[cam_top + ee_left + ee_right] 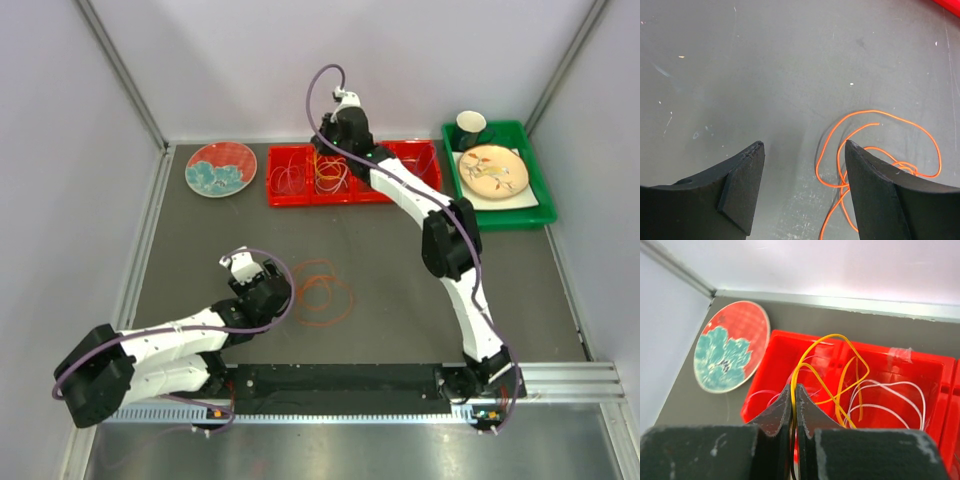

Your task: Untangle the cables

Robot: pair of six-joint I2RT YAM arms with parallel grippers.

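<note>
An orange cable [322, 293] lies in loose loops on the grey table; in the left wrist view the orange cable [875, 150] runs partly under the right finger. My left gripper [805, 145] hovers open just left of it, nothing between its fingers. My right gripper [793, 387] is shut on a yellow cable [832, 365], lifted above the red tray [785, 347]. White cable [890, 400] and pinkish cable [760, 395] loops lie in the tray. From above, the right gripper [325, 150] sits over the tray's cables [310, 172].
A red and teal plate [221, 168] lies left of the red tray [415, 155]. A green tray [535, 195] at the back right holds a patterned plate [492, 170] and a white cup [471, 124]. Walls close in on three sides.
</note>
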